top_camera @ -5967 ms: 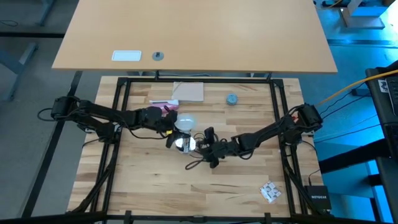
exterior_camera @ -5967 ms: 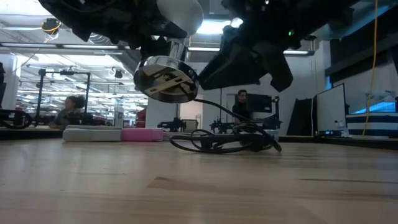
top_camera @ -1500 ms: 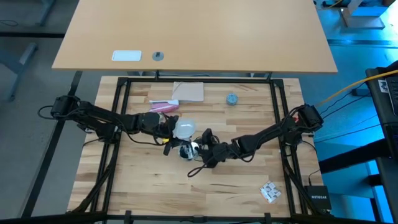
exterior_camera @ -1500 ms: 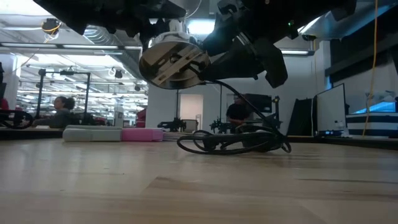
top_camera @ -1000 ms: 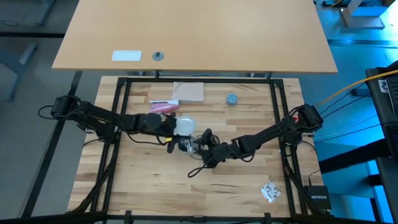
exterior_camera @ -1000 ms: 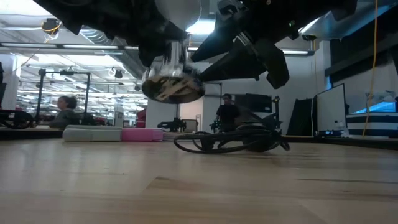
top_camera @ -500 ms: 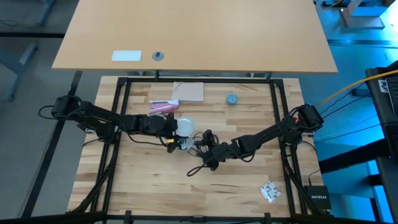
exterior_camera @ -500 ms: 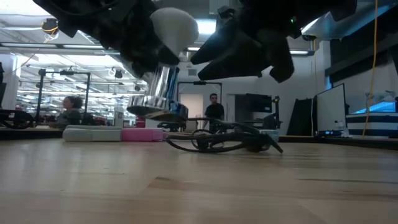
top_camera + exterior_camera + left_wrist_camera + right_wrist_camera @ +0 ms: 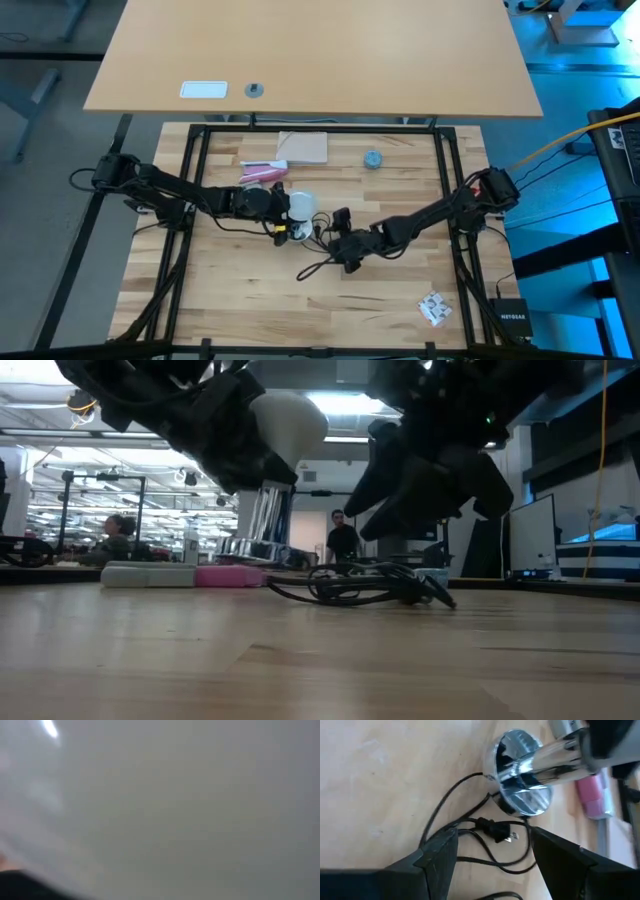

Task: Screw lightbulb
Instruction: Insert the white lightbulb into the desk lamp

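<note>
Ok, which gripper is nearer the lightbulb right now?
Left. The left gripper is clamped on the lightbulb. The right gripper sits open off to its side, with nothing between its fingers.

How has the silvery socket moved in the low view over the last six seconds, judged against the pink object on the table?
Yes. The socket has dropped from above the pink object almost to its level, now near the table.

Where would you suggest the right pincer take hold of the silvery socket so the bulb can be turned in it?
Probably by the chrome stem of the socket, from the side away from the lightbulb. The stem is narrow and its flared base hangs above the table. The open right pincer has it just ahead, and the left pincer grips the bulb's end.
</note>
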### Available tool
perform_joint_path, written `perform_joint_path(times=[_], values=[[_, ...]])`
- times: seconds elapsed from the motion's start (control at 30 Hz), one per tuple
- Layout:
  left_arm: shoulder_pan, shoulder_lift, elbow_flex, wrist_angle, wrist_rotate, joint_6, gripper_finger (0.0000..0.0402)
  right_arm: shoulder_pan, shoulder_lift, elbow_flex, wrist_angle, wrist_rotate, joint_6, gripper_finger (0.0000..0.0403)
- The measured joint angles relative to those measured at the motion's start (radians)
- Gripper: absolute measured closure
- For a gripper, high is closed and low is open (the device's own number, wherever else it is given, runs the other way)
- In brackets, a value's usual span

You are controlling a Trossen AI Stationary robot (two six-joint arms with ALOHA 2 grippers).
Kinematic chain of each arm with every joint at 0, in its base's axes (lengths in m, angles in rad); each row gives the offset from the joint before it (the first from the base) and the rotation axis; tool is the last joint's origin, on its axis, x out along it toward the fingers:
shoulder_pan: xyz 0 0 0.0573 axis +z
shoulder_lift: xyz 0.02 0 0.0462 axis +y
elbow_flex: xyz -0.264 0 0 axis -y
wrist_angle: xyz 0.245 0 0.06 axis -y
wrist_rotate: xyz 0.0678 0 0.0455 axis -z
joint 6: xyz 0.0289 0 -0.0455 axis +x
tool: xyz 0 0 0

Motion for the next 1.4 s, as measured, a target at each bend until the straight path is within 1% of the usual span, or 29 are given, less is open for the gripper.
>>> perform_joint_path(times=[0.1, 0.27, 0.4, 0.47, 0.67, 0.87, 1.0, 1.07, 1.2, 1.4], values=[[0.0, 0.0, 0.0, 0.003, -0.008, 0.014, 0.0249, -0.02, 0.0, 0.0, -0.02, -0.047, 0.023, 0.015], [0.004, 0.0, 0.0, 0.004, -0.026, 0.024, 0.0249, -0.042, 0.0, 0.0, -0.095, -0.069, 0.052, 0.015], [0.015, 0.0, 0.0, 0.012, -0.027, 0.036, 0.0249, -0.042, 0.001, 0.0, -0.087, -0.186, 0.054, 0.015], [0.023, 0.0, 0.0, 0.012, -0.027, 0.038, 0.0249, -0.033, 0.001, 0.0, -0.058, -0.207, 0.062, 0.015], [0.037, 0.0, 0.0, 0.04, -0.028, 0.034, 0.0249, -0.012, 0.014, 0.0, -0.014, -0.159, 0.068, 0.015], [0.029, 0.0, 0.0, 0.036, -0.017, 0.031, 0.0249, -0.015, 0.117, -0.001, -0.014, -0.161, 0.125, 0.015], [0.012, 0.0, 0.0, 0.03, -0.012, 0.031, 0.0249, -0.013, 0.158, 0.004, -0.015, -0.112, 0.185, 0.015], [0.001, 0.0, 0.0, 0.023, 0.008, 0.031, 0.0249, -0.012, 0.161, 0.003, -0.017, -0.079, 0.196, 0.0153], [-0.029, 0.0, 0.0, 0.026, 0.036, 0.031, 0.0249, -0.022, 0.156, 0.001, -0.024, -0.011, 0.187, 0.0176], [-0.08, 0.0, 0.0, 0.021, 0.037, 0.022, 0.0249, -0.088, 0.158, -0.001, -0.015, 0.004, 0.135, 0.0226]])
